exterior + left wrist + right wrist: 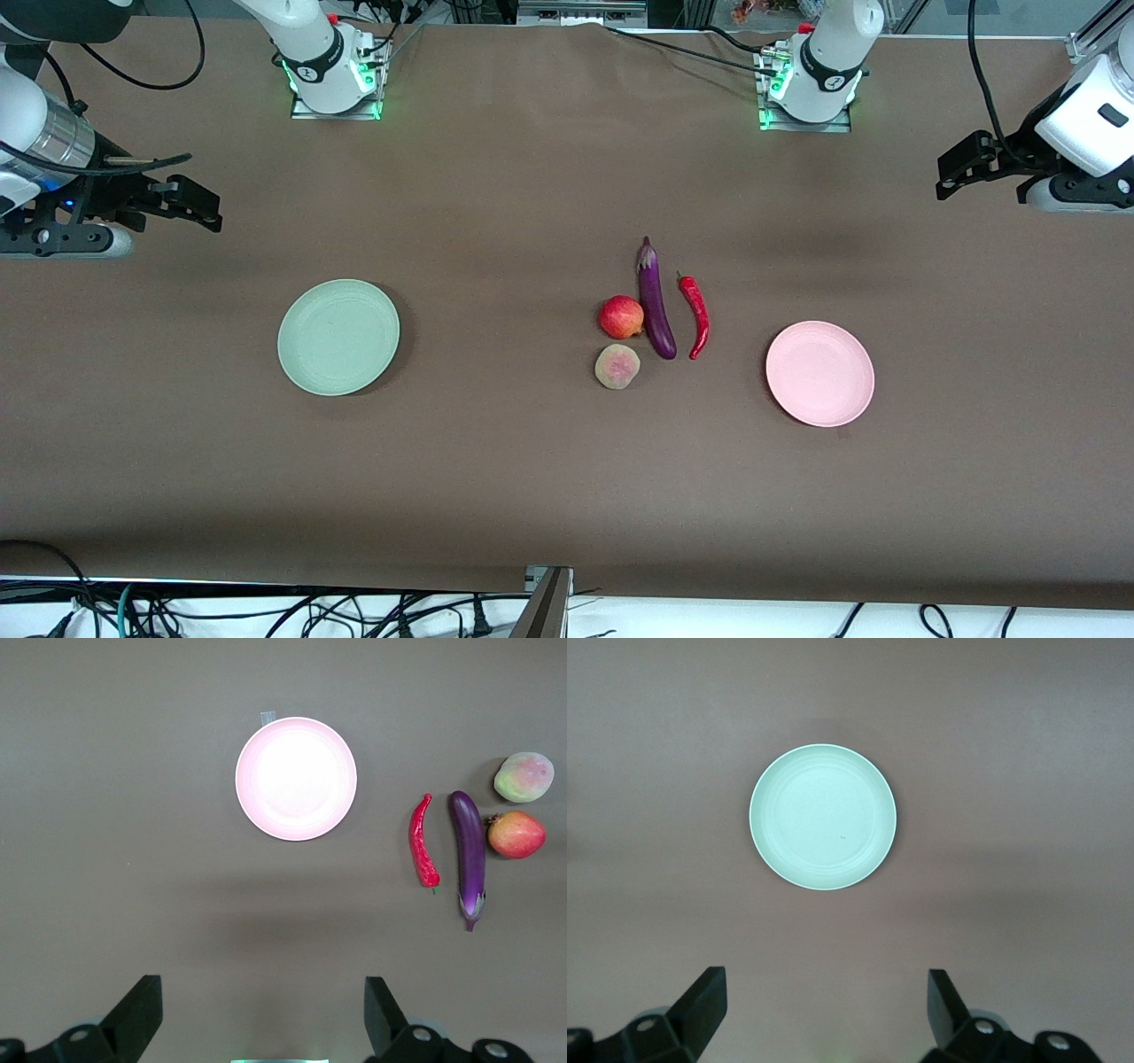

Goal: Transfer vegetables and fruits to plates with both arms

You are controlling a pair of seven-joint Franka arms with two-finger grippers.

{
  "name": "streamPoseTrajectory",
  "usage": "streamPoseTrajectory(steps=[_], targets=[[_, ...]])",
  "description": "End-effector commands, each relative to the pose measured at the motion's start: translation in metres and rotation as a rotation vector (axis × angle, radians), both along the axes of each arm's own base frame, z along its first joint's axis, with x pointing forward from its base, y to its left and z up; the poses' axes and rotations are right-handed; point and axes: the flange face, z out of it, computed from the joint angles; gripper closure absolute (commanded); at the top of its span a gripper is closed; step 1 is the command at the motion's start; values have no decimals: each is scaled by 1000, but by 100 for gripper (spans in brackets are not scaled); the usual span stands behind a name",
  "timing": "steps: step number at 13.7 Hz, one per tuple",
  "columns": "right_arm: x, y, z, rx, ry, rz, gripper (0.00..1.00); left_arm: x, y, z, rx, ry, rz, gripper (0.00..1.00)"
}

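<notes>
Mid bench, eggplant [656,306], chili [695,315], pomegranate [621,317], peach [617,366] clustered between green plate [337,337] and pink plate [819,373], left end effector [961,173] and right end effector [190,206] spread, empty, raised at bench ends.

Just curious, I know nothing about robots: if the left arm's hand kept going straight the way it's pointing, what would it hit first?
Probably the bare brown table. The open left hand points down at empty cloth short of the pink plate, though the exact spot is uncertain.
</notes>
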Motion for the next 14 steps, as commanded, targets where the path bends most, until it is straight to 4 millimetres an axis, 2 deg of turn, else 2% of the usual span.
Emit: streamPoseTrajectory(steps=[1,10,14], targets=[[2,-1,7,7,-7,-8,0,3,-2,7,5,0,-21,0],[2,0,7,7,-7,-6,0,2,-3,2,10,32,-24,0],[2,0,7,7,-7,-6,0,1,-10,2,17,33,-36,0]])
